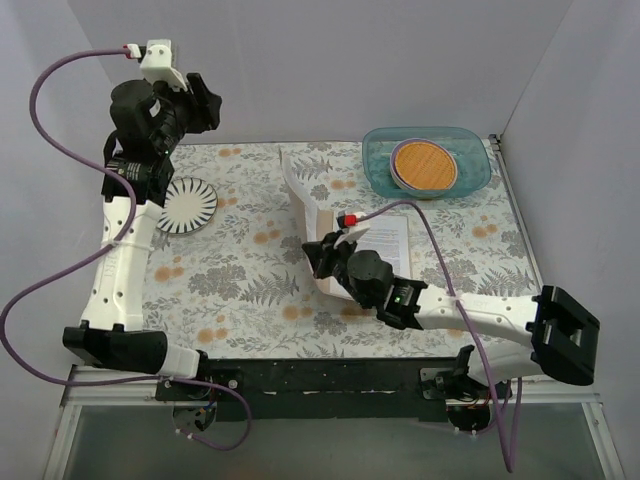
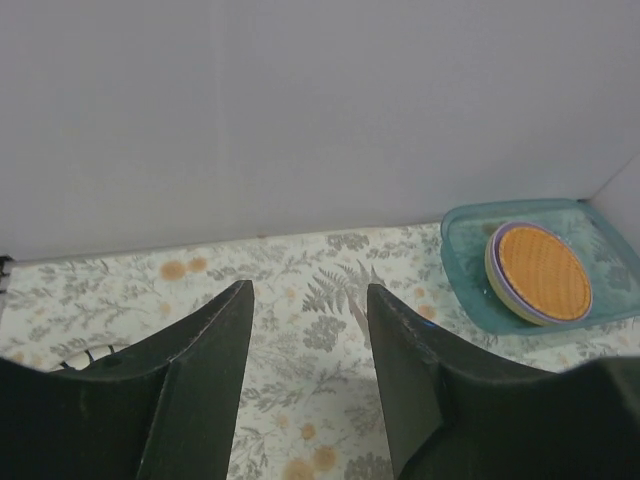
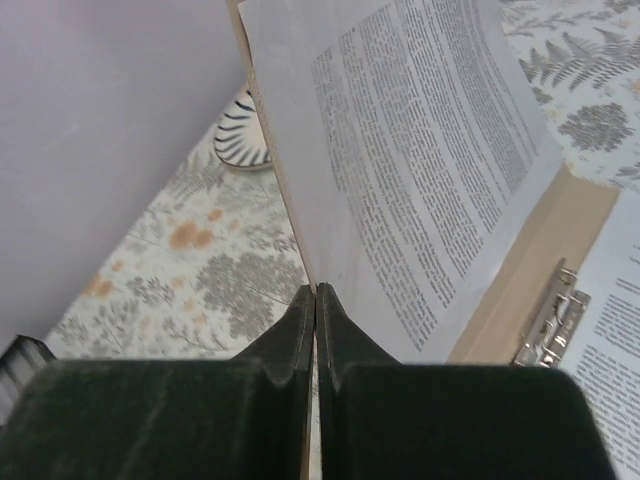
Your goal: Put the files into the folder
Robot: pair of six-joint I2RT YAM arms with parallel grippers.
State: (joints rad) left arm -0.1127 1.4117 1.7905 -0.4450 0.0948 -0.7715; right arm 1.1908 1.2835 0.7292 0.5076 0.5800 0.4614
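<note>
**Closing Swing Lies Rightward**

The left gripper (image 2: pixel 308 292) hung spread and empty, high at far left, well apart from the work. In the middle, the flat tan-brown cardboard folder (image 3: pixel 530 255) lay open, its long axis running near to far. The white printed paper files (image 1: pixel 385 236) lay on its right half. The right gripper (image 3: pixel 316 292), the nearer one, was pressed together on the raised cover (image 1: pixel 300 195), which probably had to fold rightward.

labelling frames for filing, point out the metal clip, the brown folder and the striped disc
silver metal spine clip (image 3: pixel 548 318): right wrist view, its lever
tan-brown cardboard folder (image 3: pixel 545 250): right wrist view, bare board beside clip
black-and-white striped round disc (image 1: pixel 187 205): top external view, its centre
</note>
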